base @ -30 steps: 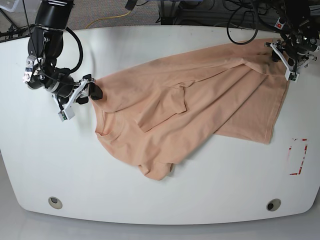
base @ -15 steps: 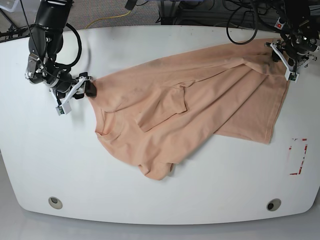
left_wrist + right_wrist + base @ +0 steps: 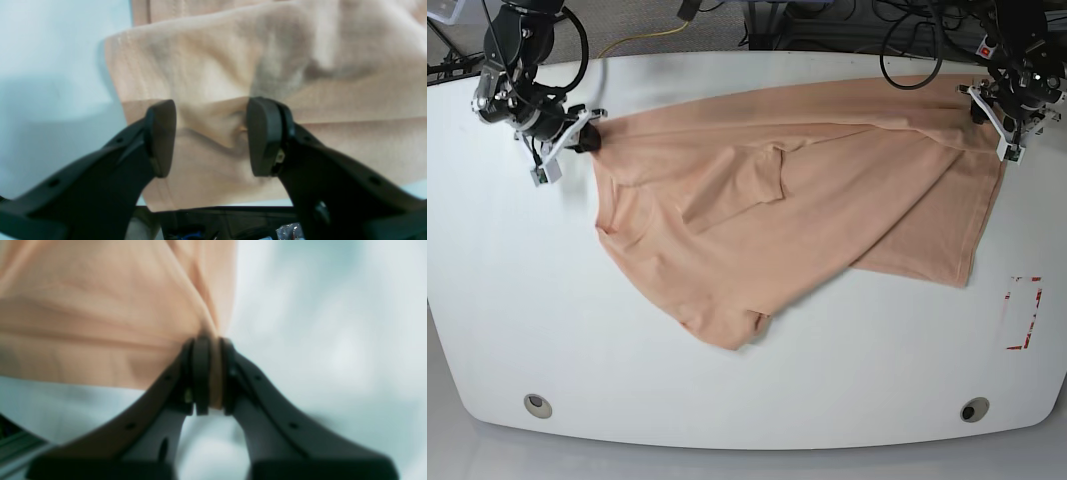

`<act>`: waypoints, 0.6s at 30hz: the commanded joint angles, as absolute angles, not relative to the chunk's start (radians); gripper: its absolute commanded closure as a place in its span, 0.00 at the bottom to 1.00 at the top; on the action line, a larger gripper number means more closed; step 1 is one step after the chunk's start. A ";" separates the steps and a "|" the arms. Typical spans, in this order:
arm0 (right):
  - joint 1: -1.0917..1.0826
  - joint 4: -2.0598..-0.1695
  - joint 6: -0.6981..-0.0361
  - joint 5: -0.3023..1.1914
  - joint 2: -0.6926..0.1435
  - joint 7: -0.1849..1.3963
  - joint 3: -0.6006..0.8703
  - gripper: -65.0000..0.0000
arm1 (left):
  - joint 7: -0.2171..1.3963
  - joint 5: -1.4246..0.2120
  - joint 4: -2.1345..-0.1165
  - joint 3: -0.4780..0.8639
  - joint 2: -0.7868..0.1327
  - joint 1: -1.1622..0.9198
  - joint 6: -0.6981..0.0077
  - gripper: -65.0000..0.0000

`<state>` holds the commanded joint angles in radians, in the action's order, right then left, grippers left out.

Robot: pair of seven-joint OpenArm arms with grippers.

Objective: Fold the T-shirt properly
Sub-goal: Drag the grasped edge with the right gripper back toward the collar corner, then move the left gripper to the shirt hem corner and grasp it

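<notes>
The peach T-shirt (image 3: 797, 200) lies spread and wrinkled across the far half of the white table (image 3: 517, 300), stretched taut along its far edge. At the left of the base view, my right gripper (image 3: 587, 138) is shut on the shirt's left corner. The right wrist view shows that cloth (image 3: 100, 306) pinched between the closed pads of the gripper (image 3: 210, 373). At the far right, my left gripper (image 3: 989, 112) sits over the shirt's other corner. In the left wrist view, its jaws (image 3: 211, 133) stand apart with a ridge of hem cloth (image 3: 213, 73) lying between them.
A red-marked rectangle (image 3: 1024, 312) is on the table near its right edge. Two round holes (image 3: 538, 405) (image 3: 973, 409) sit near the front corners. Cables and dark gear lie beyond the table's far edge (image 3: 727, 30).
My right gripper has drawn the shirt's left corner up and leftward toward the far-left of the table, pulling the cloth straighter. The left arm has stayed put.
</notes>
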<state>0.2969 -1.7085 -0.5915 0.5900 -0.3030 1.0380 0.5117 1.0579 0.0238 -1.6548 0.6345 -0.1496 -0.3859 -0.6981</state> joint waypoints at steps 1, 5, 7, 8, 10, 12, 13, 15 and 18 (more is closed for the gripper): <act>0.314 -1.725 -0.591 0.590 -0.302 1.049 0.524 1.00 | 1.058 0.024 -1.655 0.634 -0.150 -0.386 -0.698 0.50; 0.390 -1.796 -0.591 0.591 -0.271 1.092 0.584 1.00 | 1.058 0.024 -1.655 0.634 -0.150 -0.386 -0.698 0.50; 0.412 -1.828 -0.591 0.591 -0.257 1.113 0.605 1.00 | 1.058 0.024 -1.655 0.634 -0.150 -0.386 -0.698 0.50; 0.424 -1.844 -0.591 0.591 -0.252 1.124 0.616 1.00 | 1.058 0.024 -1.655 0.633 -0.150 -0.386 -0.698 0.50; 0.444 -1.859 -0.591 0.591 -0.246 1.136 0.624 1.00 | 1.058 0.024 -1.655 0.633 -0.150 -0.386 -0.698 0.50; 0.461 -1.860 -0.591 0.591 -0.246 1.138 0.624 1.00 | 1.058 0.024 -1.655 0.633 -0.150 -0.386 -0.698 0.50; 0.466 -1.859 -0.591 0.591 -0.245 1.138 0.624 1.00 | 1.058 0.024 -1.655 0.633 -0.150 -0.386 -0.698 0.50; 0.489 -1.857 -0.591 0.591 -0.234 1.139 0.624 1.00 | 1.058 0.024 -1.655 0.633 -0.150 -0.386 -0.698 0.50; 0.527 -1.873 -0.591 0.591 -0.223 1.139 0.624 1.00 | 1.058 0.024 -1.655 0.633 -0.150 -0.386 -0.698 0.50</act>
